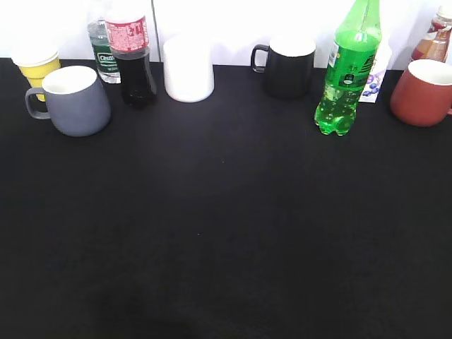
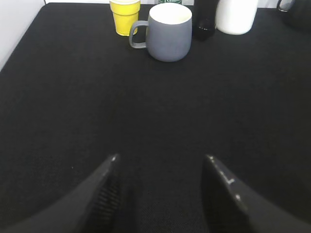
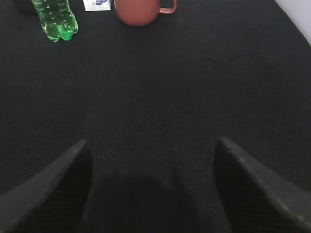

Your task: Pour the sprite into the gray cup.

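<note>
The sprite [image 1: 349, 74], a tall bright-green bottle with a green label, stands upright at the back right of the black table; its lobed base shows in the right wrist view [image 3: 56, 19]. The gray cup [image 1: 74, 100], blue-gray with a white inside and its handle to the left, stands at the back left and shows in the left wrist view [image 2: 169, 33]. My left gripper [image 2: 160, 162] is open and empty over bare cloth, well short of the cup. My right gripper [image 3: 151, 145] is open and empty, well short of the bottle. Neither gripper shows in the exterior view.
Along the back stand a yellow paper cup [image 1: 37, 65], a small clear bottle [image 1: 104, 51], a dark cola bottle [image 1: 133, 56], a white cylinder cup [image 1: 188, 68], a black mug [image 1: 288, 65], a small carton [image 1: 374, 74], a red mug [image 1: 424, 92] and another bottle [image 1: 434, 39].
</note>
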